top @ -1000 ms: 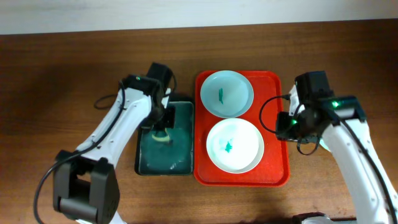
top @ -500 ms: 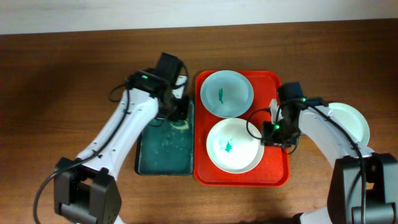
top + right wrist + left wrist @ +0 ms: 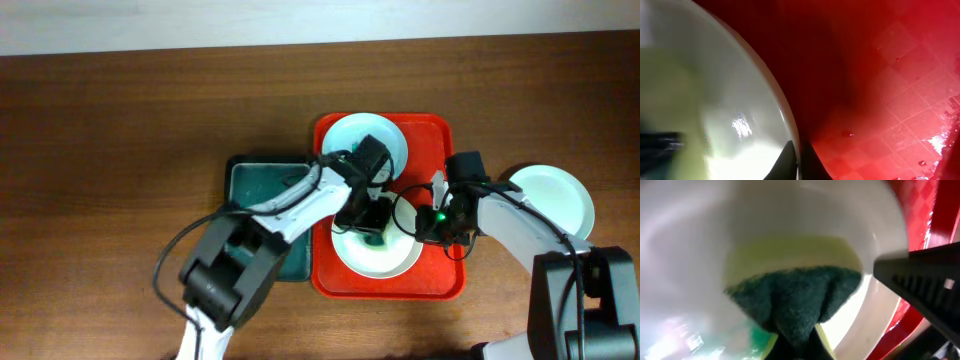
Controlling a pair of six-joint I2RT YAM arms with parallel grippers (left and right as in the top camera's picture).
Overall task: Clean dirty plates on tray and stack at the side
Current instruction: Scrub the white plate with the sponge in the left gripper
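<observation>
On the counter [image 3: 120,120], the red tray [image 3: 447,285] carries the far plate [image 3: 345,135] and near plate [image 3: 390,260]; a third plate [image 3: 555,200] lies on the counter to the tray's right. The sponge [image 3: 795,297] presses on the near plate, clenched in the left fingers [image 3: 372,214]; the right fingers [image 3: 791,159] pinch that plate's rim.

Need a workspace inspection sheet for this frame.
Surface: brown wooden table.
Job's things: red tray holds two plates, far plate partly under the left arm, near plate under the sponge; third plate on the table, right.
Clutter: dark green tray left of the red tray.
Grippers: left gripper presses sponge down; right gripper jaws pinch near plate's rim.
Cables: black cable along left arm.
Surroundings: pale wall strip at far edge.
</observation>
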